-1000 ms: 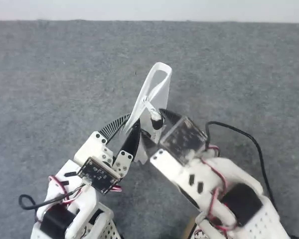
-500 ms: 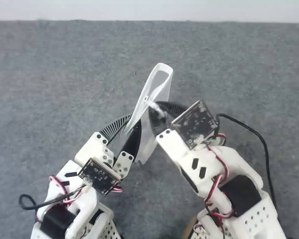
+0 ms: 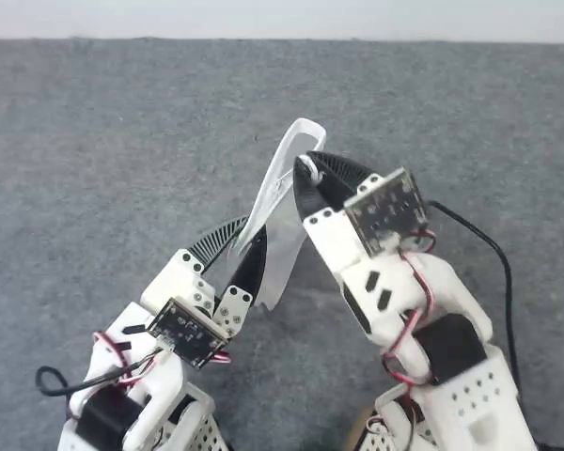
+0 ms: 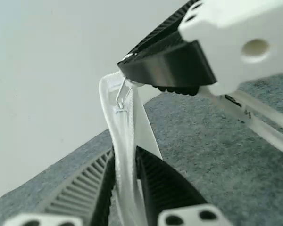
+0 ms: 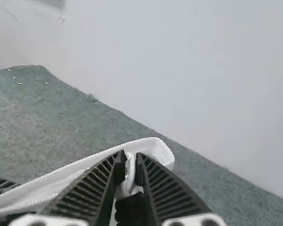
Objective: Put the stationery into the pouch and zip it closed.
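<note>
Pouch (image 3: 274, 202) is up off the surface (image 3: 113, 132), standing tilted on end. Its lower part is clamped between the closed jaws of your left gripper (image 3: 254, 228). Your right gripper (image 3: 310, 167) sits close to the pouch's upper end, its jaws pinched shut on the zipper pull (image 4: 122, 96).

The zip looks only partly run home, so carry on with the closing stroke. Keep the left hold firm and still, because it gives the track the tension the slider needs. Draw the pull along the line of the zipper rather than across it. A sideways tug would likely twist the soft pouch or drag it out of the left jaws. The pull is a small white strap held only at the jaw tips, so move smoothly, since a jerk could let it slip free. Stop as soon as the slider meets the end, and don't haul further.

Against a second ago, your right gripper has travelled up the pouch from about mid-length to near its top, and its wrist has swung outward. Your left arm has held its place, and the pouch's upper end has barely shifted.
</note>
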Motion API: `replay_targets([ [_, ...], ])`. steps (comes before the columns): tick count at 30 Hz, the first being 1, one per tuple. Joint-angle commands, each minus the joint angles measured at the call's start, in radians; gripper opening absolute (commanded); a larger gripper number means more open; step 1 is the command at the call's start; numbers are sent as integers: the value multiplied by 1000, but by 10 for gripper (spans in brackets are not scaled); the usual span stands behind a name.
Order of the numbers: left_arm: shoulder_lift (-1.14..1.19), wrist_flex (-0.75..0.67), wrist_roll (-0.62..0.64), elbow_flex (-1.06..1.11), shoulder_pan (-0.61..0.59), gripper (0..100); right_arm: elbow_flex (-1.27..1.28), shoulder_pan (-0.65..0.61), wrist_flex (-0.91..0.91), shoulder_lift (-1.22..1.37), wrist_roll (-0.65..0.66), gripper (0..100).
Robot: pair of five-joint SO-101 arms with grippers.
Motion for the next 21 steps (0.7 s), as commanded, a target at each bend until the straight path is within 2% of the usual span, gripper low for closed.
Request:
replay_targets([
  [1, -2, 15, -8, 15, 0, 9, -63, 64, -64, 65, 2, 6],
  [8, -2, 17, -8, 16, -2, 9, -106, 76, -62, 93, 2, 6],
  [16, -2, 17, -8, 16, -5, 9, -204, 173, -74, 240, 2, 6],
  [21, -2, 23, -6, 16, -6, 9, -218, 213, -150, 321, 2, 6],
])
